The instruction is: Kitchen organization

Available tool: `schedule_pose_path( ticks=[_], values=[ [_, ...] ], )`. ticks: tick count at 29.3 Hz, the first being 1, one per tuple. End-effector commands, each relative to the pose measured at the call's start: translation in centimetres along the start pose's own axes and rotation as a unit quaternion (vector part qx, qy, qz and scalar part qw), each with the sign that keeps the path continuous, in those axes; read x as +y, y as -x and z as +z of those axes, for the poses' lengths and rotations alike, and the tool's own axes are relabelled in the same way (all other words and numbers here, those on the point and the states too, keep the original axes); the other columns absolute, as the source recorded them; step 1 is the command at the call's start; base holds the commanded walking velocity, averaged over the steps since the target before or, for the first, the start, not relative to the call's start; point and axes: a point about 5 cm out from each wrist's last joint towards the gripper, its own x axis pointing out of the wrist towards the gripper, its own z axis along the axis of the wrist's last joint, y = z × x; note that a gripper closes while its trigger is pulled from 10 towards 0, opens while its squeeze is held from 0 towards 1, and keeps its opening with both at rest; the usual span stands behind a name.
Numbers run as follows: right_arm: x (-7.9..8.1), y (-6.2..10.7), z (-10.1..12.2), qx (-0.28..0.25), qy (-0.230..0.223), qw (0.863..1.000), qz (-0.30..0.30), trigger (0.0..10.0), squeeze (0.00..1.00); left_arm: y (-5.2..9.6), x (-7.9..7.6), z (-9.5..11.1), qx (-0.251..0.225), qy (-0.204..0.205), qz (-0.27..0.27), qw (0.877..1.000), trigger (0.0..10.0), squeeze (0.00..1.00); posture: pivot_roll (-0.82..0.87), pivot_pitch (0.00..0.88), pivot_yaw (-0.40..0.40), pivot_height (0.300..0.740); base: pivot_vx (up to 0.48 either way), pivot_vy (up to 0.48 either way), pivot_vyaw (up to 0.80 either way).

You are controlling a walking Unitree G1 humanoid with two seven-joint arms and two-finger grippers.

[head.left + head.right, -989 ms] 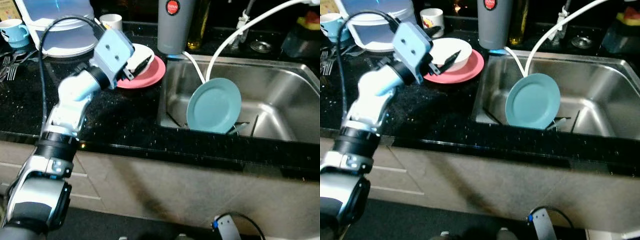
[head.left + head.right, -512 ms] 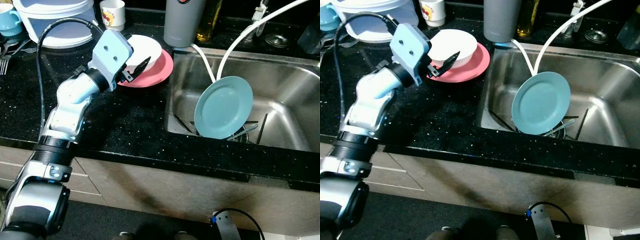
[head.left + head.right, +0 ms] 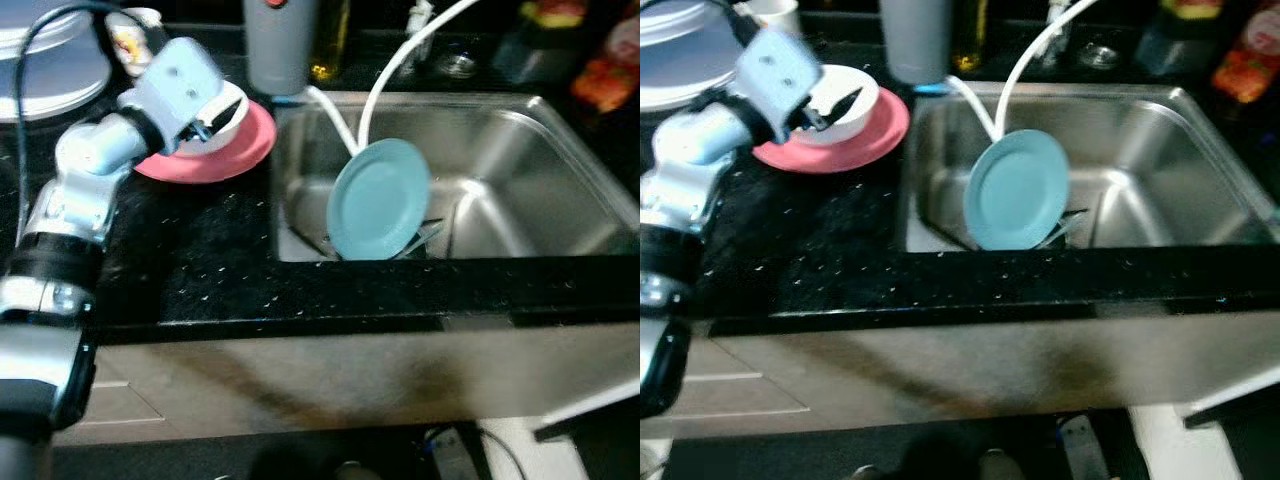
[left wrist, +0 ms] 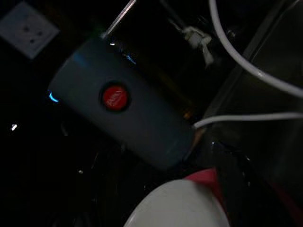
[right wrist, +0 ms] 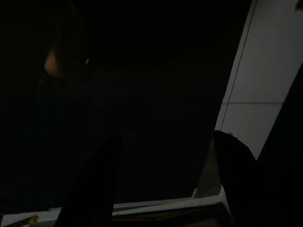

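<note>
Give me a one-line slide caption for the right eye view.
Left gripper over a white bowl on a pink plate; teal plate leaning in the sink.

Teal plate and white hoses crowd sink left; right half open.

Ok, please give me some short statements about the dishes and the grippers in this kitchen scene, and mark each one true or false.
1. The white bowl sits on the pink plate. True.
2. The teal plate lies flat on the counter. False: it stands on edge, leaning inside the sink.
3. The left gripper is at the white bowl. True.
4. The grey cylinder stands inside the sink. False: it stands on the counter behind the sink's corner.
5. A white hose runs down into the sink. True.
</note>
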Motion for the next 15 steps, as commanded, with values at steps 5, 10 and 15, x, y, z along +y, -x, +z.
schedule_pose_path(
  ticks=[5, 10, 15],
  values=[
    [-0.1, 0.0, -0.5, 0.006, -0.004, 1.000, -0.002, 10.0, 0.00, 0.2, 0.6, -1.5, 0.061, -0.062, -0.036, 0.996, 10.0, 0.00, -0.03, 0.158, -0.015, 0.740, 0.000, 0.000, 0.00],
    [-0.1, 0.0, -0.5, 0.007, -0.004, 1.000, -0.003, 10.0, 0.00, 0.2, 1.1, -2.3, 0.115, -0.061, -0.075, 0.989, 10.0, 0.00, -0.04, 0.165, -0.010, 0.740, 0.000, 0.000, 0.00],
    [-0.1, 0.0, -0.4, 0.007, -0.004, 1.000, -0.003, 10.0, 0.00, 0.1, 1.5, -2.7, 0.143, -0.052, -0.085, 0.985, 10.0, 0.00, -0.03, 0.166, -0.009, 0.740, 0.000, 0.000, 0.00]
  ],
)
